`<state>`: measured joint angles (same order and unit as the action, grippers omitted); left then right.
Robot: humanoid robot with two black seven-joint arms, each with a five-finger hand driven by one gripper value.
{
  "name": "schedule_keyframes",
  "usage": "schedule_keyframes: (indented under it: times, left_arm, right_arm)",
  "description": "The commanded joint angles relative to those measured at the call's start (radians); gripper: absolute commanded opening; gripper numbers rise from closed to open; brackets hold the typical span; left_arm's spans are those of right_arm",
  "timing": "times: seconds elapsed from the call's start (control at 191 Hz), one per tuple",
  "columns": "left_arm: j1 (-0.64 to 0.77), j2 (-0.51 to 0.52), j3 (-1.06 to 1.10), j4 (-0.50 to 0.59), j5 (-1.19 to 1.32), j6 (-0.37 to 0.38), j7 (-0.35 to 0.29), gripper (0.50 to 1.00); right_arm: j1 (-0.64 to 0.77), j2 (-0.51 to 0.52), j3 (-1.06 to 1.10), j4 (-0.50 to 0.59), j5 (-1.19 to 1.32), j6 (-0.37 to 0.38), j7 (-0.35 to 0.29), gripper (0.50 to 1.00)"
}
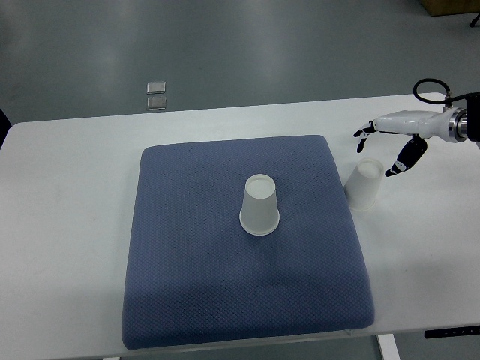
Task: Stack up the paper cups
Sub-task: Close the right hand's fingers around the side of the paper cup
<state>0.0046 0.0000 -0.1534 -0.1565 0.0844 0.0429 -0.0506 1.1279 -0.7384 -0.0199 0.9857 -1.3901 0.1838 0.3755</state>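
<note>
Above the white table's (67, 225) right side, your white right hand (394, 139) reached in level with fingers spread and empty just over the second white paper cup (363, 184), while the first upside-down white paper cup (259, 205) stood mid blue square cushion (187, 285).

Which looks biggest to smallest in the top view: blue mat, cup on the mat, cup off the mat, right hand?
1. Blue mat, by far.
2. Right hand, fingers spread.
3. Cup on the mat and cup off the mat: look alike, not ranked.
</note>
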Motion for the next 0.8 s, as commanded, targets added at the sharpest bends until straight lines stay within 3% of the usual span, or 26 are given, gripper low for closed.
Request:
schedule_keyframes:
  times: [0.0, 0.796]
  left_arm:
    - [0.0, 0.0, 0.0, 0.0, 0.0, 0.0, 0.0, 1.0]
    - [0.0, 0.0, 0.0, 0.0, 0.0, 0.0, 0.0, 1.0]
  right_arm:
    - [-0.011, 0.01, -0.002, -0.007, -0.003, -0.007, 0.0, 0.915]
    - [-0.066, 0.039, -0.014, -0.07, -0.038, -0.122, -0.001, 0.913]
